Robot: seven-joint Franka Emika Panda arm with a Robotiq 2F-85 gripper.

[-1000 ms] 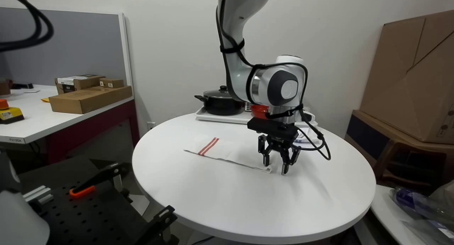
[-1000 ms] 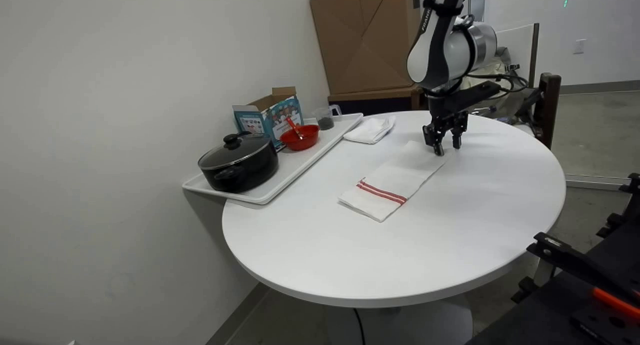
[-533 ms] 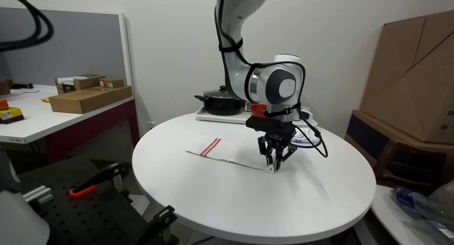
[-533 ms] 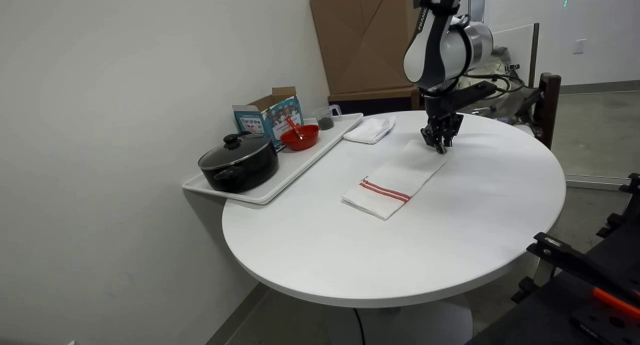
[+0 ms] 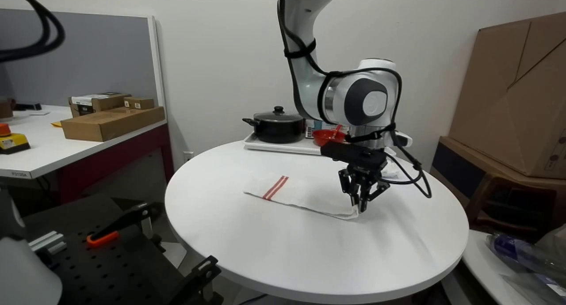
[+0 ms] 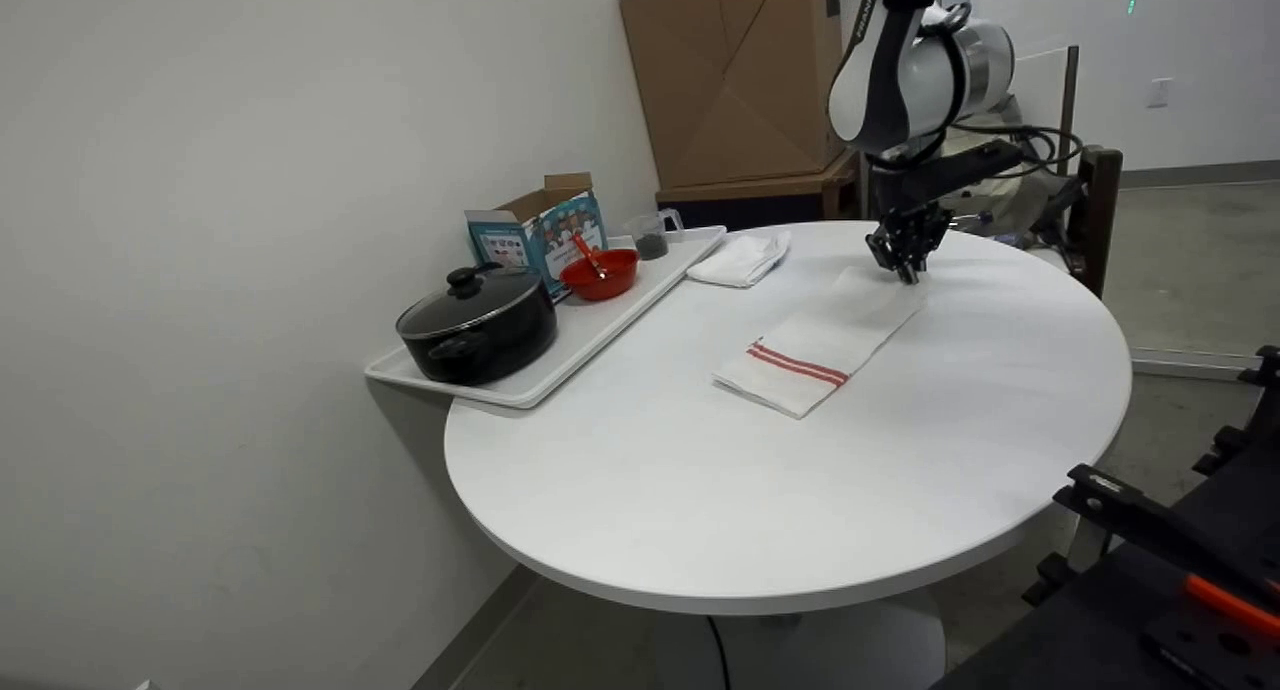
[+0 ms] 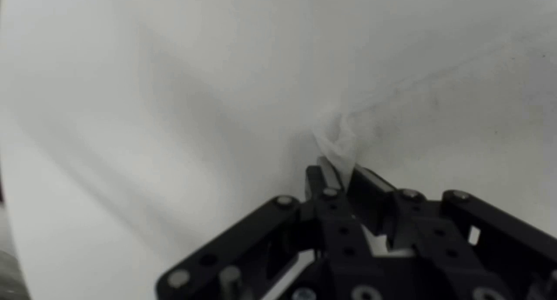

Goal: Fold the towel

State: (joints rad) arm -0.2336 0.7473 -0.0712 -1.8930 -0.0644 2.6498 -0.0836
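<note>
One long, narrow white cloth towel (image 6: 835, 330) lies near the middle of one round white tabletop (image 6: 640, 490), apart from the edges. Two parallel red stripes (image 5: 272, 187) cross it close to one short end. Its long axis runs roughly along the front edge of one white rectangular tray (image 6: 600, 335). The striped end points toward the tray end holding one round black pot (image 6: 490, 330) with a glass lid; the plain end points the opposite way. One black metal gripper (image 7: 343, 174) stands over that plain end, its fingers drawn narrow and pinching up a small peak of the cloth. The tray overhangs the tabletop's wall-side edge and also carries one red bowl (image 6: 598, 285) with a red-handled utensil (image 6: 588, 255), one open blue cardboard box (image 6: 568, 235) and one clear cup (image 6: 650, 242) with dark contents. Just beside the tray's corner near the cup is one smaller folded white cloth (image 6: 742, 260).
</note>
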